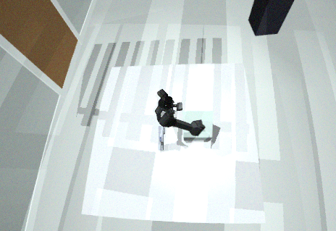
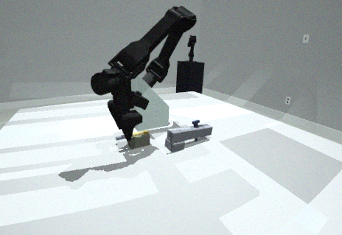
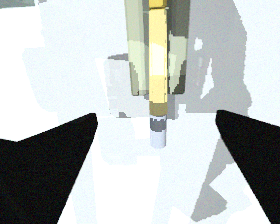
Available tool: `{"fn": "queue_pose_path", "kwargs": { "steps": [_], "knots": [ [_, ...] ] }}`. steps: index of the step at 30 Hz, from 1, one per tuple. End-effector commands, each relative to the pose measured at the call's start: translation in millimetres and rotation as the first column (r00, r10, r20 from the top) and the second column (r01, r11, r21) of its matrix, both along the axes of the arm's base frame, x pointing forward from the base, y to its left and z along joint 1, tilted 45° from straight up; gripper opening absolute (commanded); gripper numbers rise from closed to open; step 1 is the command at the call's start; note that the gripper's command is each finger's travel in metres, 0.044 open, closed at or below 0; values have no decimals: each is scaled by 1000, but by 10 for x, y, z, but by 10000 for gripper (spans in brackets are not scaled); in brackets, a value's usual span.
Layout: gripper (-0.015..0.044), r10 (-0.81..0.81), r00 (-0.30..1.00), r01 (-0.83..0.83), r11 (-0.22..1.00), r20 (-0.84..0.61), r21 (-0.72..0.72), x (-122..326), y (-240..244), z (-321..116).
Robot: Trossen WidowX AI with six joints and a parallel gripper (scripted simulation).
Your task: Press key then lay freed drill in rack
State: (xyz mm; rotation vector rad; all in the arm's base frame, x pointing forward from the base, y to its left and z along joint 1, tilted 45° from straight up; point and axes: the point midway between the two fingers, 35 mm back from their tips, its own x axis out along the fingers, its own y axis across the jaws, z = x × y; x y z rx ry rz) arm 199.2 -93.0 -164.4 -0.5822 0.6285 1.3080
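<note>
A yellow bar [image 3: 158, 60] [image 2: 145, 132] lies in the slot of an olive block [image 3: 179, 75] [image 2: 140, 141]. A grey shank [image 3: 158, 137] [image 2: 119, 138] sticks out of its near end. I cannot tell for certain which parts are the drill and the key. My gripper [image 3: 155, 117] is open and empty. Its fingertips stand wide apart on either side of the bar's end, not touching it, and low beside the block in the exterior view. A long grey fixture [image 2: 189, 134] [image 1: 161, 138] with a dark blue knob [image 2: 196, 123] stands beside the block.
A pale green block with a sloped top [image 2: 156, 111] [image 1: 206, 116] stands behind the olive block, close to the arm. A tall black pedestal [image 2: 189, 76] [image 1: 273, 9] stands beyond the white table [image 1: 123, 205]. Striped shadows cross the surfaces.
</note>
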Motion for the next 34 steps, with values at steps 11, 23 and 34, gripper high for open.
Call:
{"fn": "queue_pose_path", "kwargs": {
  "steps": [11,23,34],
  "knots": [
    [440,-16,1000,17,998,17,-54,15,-378,208],
    [440,-112,986,151,917,123,-368,123,-1402,504],
    [440,-215,951,310,704,224,-639,39,-2475,995]
  ]
}}
